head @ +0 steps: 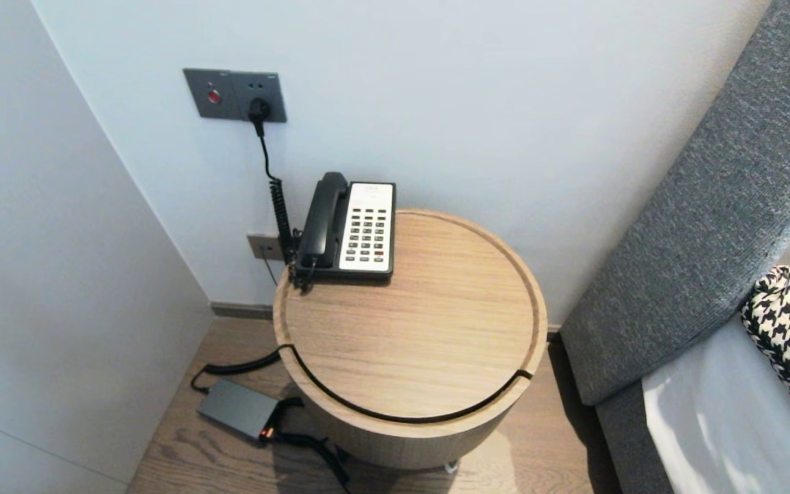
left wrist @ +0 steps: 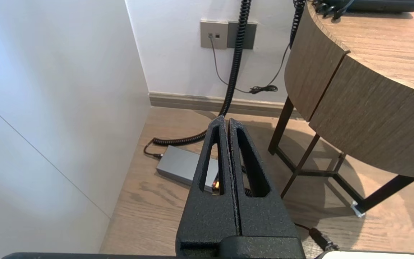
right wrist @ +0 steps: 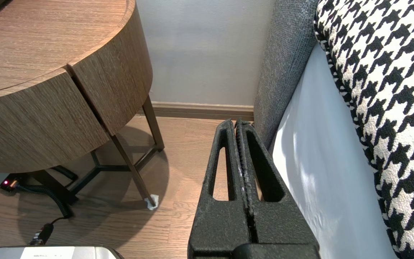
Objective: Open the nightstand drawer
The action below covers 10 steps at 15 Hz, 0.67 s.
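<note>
Down low on the robot's left, the left gripper hung over the wooden floor, its two black fingers pressed flat together with nothing between them. Just ahead of it and lower lay the grey power box, flat on the floor close to the side wall, a small light glowing at its near end. A coiled black cord climbed from that box up the back wall to a plug in the grey wall socket. Gripper and box were apart, no contact there.

Over on the other side, the right gripper was closed too, fingers together and empty, held low in the gap between the round wooden counter and the bed. The bed's white side was just beside it; touching or not, I could not tell. A grey headboard rose behind, and a houndstooth pillow lay on the bed.

Up on the counter, a telephone sat at the back left edge, near the wall, its black handset resting in the cradle beside a white keypad. The counter stood on thin dark legs, and neither gripper touched it
</note>
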### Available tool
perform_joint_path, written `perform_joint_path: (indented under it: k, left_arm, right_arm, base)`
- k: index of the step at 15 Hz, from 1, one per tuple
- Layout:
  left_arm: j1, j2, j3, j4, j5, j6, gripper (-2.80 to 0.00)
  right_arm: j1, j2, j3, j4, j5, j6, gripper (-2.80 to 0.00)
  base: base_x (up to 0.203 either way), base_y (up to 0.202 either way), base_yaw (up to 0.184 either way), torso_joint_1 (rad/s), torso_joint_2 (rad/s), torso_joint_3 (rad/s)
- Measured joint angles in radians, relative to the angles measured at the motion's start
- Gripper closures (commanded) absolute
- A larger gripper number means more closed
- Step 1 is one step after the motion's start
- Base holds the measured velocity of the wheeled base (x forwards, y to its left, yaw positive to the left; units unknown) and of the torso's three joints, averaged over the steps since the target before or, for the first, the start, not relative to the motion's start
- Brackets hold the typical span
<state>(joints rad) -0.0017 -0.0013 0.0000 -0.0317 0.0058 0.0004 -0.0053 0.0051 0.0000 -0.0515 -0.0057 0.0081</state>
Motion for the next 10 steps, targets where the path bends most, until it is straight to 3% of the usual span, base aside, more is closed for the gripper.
perform_joint_path:
  k: [10]
  left_arm:
    - [0.0,0.0,0.0,0.0,-0.001,0.0,0.0]
  right_arm:
    - [0.001,-0.001,0.0,0.0,0.0,0.0,0.0]
  base:
    - [0.0,0.0,0.0,0.0,0.0,0.0]
